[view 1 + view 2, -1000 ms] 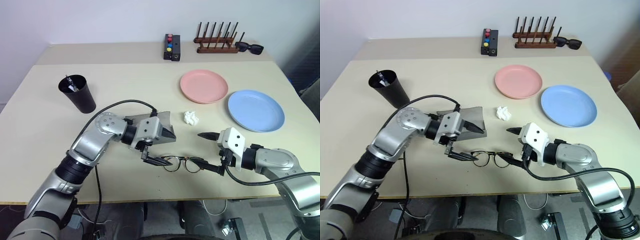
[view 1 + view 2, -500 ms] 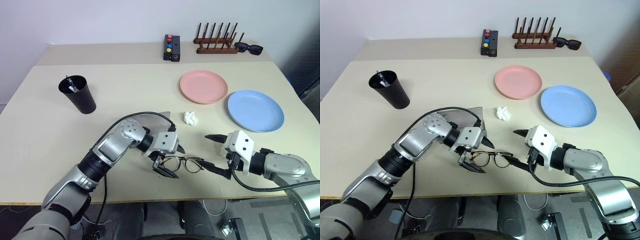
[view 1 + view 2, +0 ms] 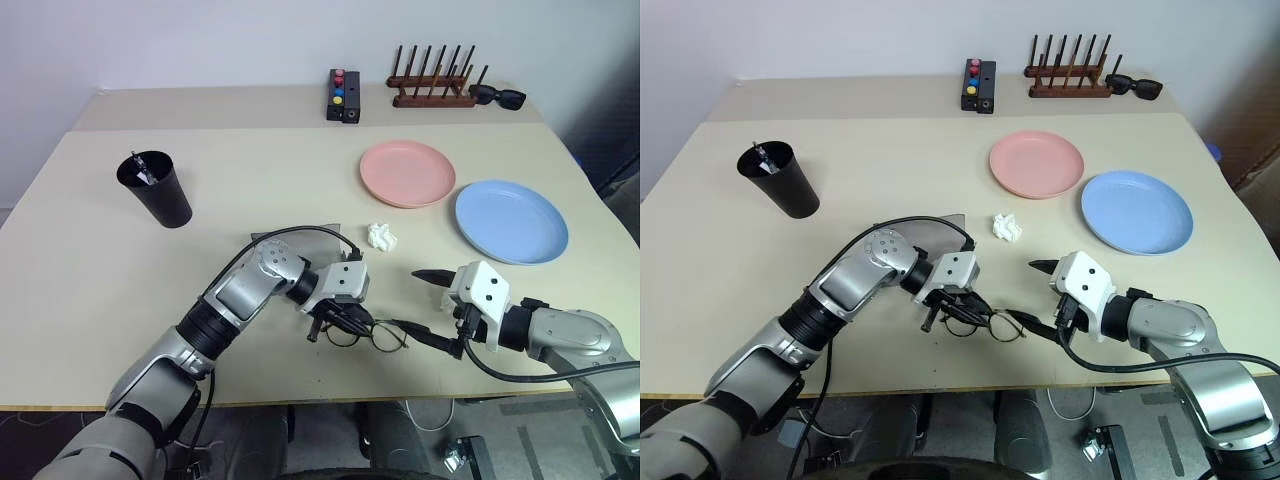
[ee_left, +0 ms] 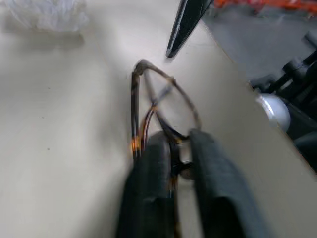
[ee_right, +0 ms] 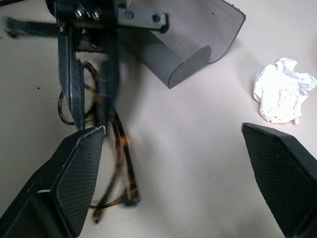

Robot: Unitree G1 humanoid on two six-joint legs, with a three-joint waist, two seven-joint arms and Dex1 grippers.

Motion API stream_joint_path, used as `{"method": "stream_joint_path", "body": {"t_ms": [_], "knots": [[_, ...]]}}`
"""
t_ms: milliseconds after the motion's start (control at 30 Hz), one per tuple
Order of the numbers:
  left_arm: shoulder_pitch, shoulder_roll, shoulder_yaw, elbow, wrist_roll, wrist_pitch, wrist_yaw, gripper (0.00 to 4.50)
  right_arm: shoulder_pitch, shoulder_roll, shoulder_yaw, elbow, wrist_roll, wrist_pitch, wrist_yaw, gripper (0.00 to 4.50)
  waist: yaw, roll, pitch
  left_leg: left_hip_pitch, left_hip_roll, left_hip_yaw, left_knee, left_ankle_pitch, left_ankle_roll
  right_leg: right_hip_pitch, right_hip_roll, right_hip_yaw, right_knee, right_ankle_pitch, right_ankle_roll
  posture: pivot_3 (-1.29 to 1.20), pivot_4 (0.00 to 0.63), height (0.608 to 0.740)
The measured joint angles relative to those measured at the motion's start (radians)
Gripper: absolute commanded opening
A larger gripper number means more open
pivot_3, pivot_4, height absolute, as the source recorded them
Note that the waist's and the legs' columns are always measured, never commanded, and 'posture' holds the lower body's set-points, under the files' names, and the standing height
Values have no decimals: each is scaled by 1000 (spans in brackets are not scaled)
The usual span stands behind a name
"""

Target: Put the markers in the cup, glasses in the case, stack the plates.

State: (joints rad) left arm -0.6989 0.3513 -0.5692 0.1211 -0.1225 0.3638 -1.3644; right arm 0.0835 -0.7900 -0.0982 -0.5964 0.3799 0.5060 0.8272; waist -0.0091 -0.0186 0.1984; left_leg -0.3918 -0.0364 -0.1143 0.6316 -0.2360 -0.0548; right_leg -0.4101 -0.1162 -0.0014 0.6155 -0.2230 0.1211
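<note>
glasses point(image 3: 362, 330) lie near the table's point(image 3: 90, 250) front edge, left gripper point(image 3: 333, 322) pinching their thin frame, right gripper point(image 3: 432, 308) wide apart beside them, so a hard squeeze might bend the frame or let them slip.

**Colours on my table**

My black fingers point(image 4: 153, 193) pinch the dark, amber-flecked glasses point(image 3: 980, 320). At twelve o'clock sits the grey case point(image 3: 940, 232); salmon pink plate point(image 3: 1036, 162) and light blue plate point(image 3: 1137, 211) lie at two, black cup point(image 3: 780, 180) at ten.

Matt grey case point(image 5: 188, 37), crumpled white paper point(image 5: 283, 96), thin wire-framed glasses point(image 4: 163, 106), smooth plastic plates point(image 3: 407, 172).
</note>
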Motion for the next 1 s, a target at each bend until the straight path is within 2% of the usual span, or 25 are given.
{"method": "stream_joint_path", "body": {"t_ms": [200,233,267,700,1000], "knots": [[0,3,-1,4,7,2,0,770,0,0,0,0,-2,-3,0,4500,0,0,0,0,0,0,0,0,0,0,0,0,0,0,0,0,150,739],[0,3,-1,4,7,2,-1,228,0,0,0,0,-3,-4,0,4500,0,0,0,0,0,0,0,0,0,0,0,0,0,0,0,0,150,739],[0,2,3,2,2,1,-3,36,0,0,0,0,-3,-4,0,4500,0,0,0,0,0,0,0,0,0,0,0,0,0,0,0,0,150,739],[-5,22,15,-33,-55,38,-29,36,-34,4,-5,57,-22,-54,-14,4500,-2,0,0,1,0,0,0,0,0,1,0,0,-1,-2,4,0,150,739],[-4,127,160,-159,-172,148,-33,36,-72,-40,-127,143,2,-76,38,4500,-1,0,0,0,0,0,0,0,1,1,0,0,-1,-2,3,0,150,739]]}}
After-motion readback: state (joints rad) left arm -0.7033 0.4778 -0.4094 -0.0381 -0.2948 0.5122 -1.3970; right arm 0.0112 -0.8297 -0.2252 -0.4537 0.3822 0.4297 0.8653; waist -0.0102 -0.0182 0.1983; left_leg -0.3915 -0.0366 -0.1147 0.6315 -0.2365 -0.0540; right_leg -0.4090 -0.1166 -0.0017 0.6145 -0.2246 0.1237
